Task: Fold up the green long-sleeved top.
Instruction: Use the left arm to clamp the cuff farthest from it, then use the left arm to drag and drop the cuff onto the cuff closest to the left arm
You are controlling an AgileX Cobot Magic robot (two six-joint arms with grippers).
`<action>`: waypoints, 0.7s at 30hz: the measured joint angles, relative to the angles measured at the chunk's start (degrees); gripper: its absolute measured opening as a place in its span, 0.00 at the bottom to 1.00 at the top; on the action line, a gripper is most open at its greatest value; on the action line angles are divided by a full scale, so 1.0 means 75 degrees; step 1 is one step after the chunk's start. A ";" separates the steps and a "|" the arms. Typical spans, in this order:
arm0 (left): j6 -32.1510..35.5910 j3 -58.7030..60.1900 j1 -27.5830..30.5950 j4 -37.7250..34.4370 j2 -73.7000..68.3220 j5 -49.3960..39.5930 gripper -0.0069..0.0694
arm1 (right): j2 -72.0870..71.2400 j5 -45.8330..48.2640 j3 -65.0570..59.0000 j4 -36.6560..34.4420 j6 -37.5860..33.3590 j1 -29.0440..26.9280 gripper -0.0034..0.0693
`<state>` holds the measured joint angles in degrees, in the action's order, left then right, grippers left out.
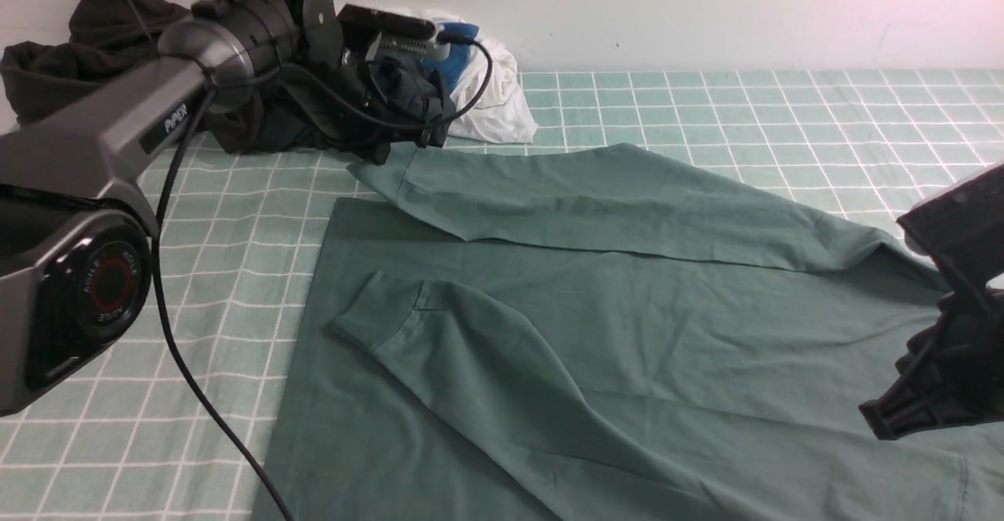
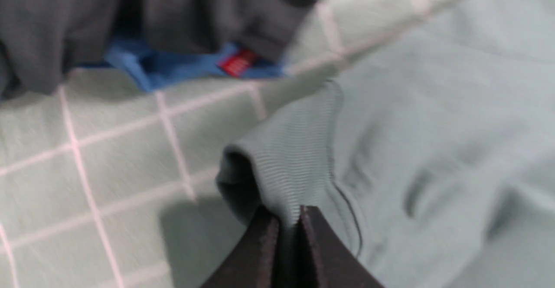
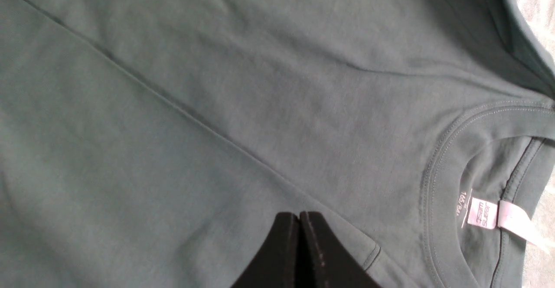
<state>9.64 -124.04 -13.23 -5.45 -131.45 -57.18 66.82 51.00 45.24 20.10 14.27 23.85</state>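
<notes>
Left fingers [image 2: 256, 257] pinching sleeve cuff [image 2: 290, 158]; right fingers [image 3: 277, 257] pressed together, empty. Best lift low; lay sleeve flat across top [image 1: 667, 333].

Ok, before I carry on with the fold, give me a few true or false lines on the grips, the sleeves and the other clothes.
1. The left fingers are pinched on a ribbed sleeve cuff of the green top. True.
2. The right fingers stand wide open. False: they are shut together over the top, near its neckline, with no cloth seen between them.
3. The nearer sleeve's cuff lies on the top's body. True.
4. The dark garments are piled at the near right. False: they lie at the far left, against the wall.
</notes>
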 joint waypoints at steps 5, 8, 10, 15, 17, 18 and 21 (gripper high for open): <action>0.0106 0.0093 -0.0277 -0.0357 0.0982 -0.1069 0.13 | -0.0657 0.0521 0.0285 -0.0124 0.0000 0.0000 0.03; -0.0229 0.0869 -0.0333 -0.0505 0.2130 -0.1310 0.13 | -0.1473 0.0762 0.0379 -0.0250 0.0000 0.0000 0.03; -0.0357 0.1659 -0.0333 -0.0534 0.2819 -0.1329 0.13 | -0.1864 0.0925 0.0379 -0.0384 -0.0021 0.0000 0.03; -0.0431 0.4923 -0.0333 -0.0834 0.4825 -0.0603 0.13 | -0.2550 0.1290 0.0379 -0.0696 -0.0266 0.0000 0.03; -0.0287 0.6491 -0.0333 -0.1220 0.5607 -0.0035 0.13 | -0.2629 0.1314 0.0379 -0.0748 -0.0275 0.0000 0.03; -0.0219 0.7025 -0.0333 -0.1340 0.5783 0.0175 0.13 | -0.2629 0.1325 0.0379 -0.0769 -0.0275 0.0000 0.03; 0.0300 0.8633 -0.0333 -0.1764 0.6358 0.0794 0.13 | -0.2540 0.1333 0.0379 -0.0898 -0.0316 0.0016 0.03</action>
<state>11.88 -59.29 -15.73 -18.68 -83.76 -51.22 47.76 61.00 48.08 13.36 11.91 23.96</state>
